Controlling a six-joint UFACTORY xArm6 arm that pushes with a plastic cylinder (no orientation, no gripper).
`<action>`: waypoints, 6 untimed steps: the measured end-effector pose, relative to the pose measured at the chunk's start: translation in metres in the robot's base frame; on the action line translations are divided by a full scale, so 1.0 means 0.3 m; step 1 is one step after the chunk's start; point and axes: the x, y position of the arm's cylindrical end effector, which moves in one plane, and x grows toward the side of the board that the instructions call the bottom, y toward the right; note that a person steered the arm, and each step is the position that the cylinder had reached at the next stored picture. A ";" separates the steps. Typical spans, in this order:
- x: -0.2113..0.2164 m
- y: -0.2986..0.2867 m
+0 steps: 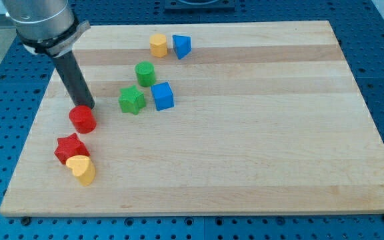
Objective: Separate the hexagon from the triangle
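Worktop (259, 133): pale banded wood, smooth. No claw on rig, so no claw state to tell; dark rod, tip (88, 107) at frame left, touching red cylinder (83, 119). Yellow hexagon (158, 45) sits close to blue triangle (182, 47), upper centre, well apart from tip. Judgement: separation not begun; next move calls for reaching pair, wedging between. Blocks matte, chunky.

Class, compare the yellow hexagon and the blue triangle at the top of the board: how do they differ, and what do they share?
The yellow hexagon is yellow and six-sided; the blue triangle is blue and three-sided. The yellow hexagon lies toward the view's left, the blue triangle to its right. Both sit close together near the top edge of the board, far from my tip, which stands by the red cylinder.
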 end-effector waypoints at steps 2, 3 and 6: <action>0.091 0.000; 0.015 -0.001; -0.458 0.030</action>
